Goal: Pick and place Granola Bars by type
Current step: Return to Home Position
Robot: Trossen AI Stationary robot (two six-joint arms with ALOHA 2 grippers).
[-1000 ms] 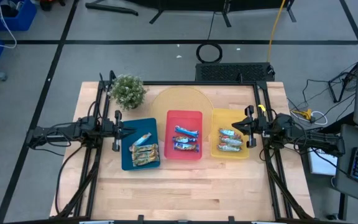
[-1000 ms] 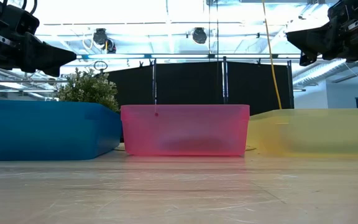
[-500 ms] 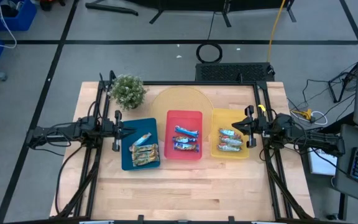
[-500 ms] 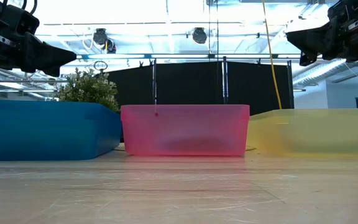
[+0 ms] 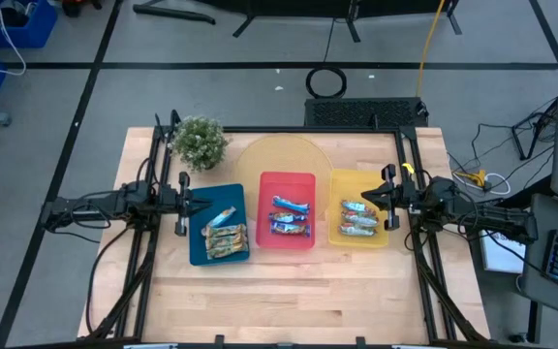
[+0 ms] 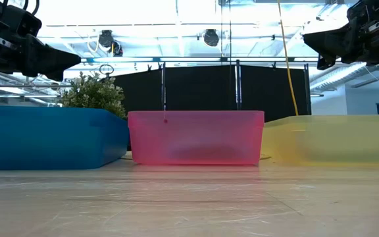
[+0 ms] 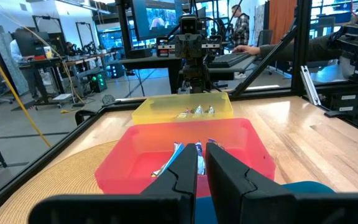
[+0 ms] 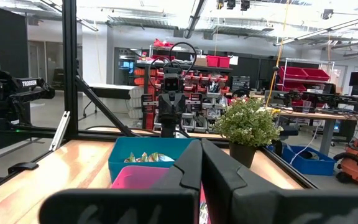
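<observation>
Granola bars (image 5: 290,228) all sit in three trays lined up side by side across the middle of the counter (image 5: 289,301); tan-gold bars (image 5: 225,238) are in the blue tray (image 5: 198,254), bright blue bars (image 5: 290,206) in the red tray (image 5: 288,178), silvery-teal bars (image 5: 358,219) in the yellow tray (image 5: 356,175). Counter is pale wood planks, boxed in by black frame rails (image 5: 260,130), with grey floor (image 5: 211,87) crossed by dark lines all around; the wrist views look out into a workshop full of desks, screens and shelving. A round straw-coloured mat (image 5: 279,153) pokes out from under the back of the red tray; a small potted plant (image 5: 200,142) stands at the back left, behind the blue tray. Trays are plastic rectangles with rounded corners; red and yellow ones look see-through from the low view, blue one solid; wrappers are shiny and crinkly. Only narrow gaps between the trays; a broad strip of wood runs from them to the near edge. Left gripper (image 5: 201,205) hangs by the blue tray's outer edge, right gripper (image 5: 369,198) by the yellow tray's outer edge, both pointing inward and up above the rims; the left jaws are slightly open, the right clenched, with nothing between them.
</observation>
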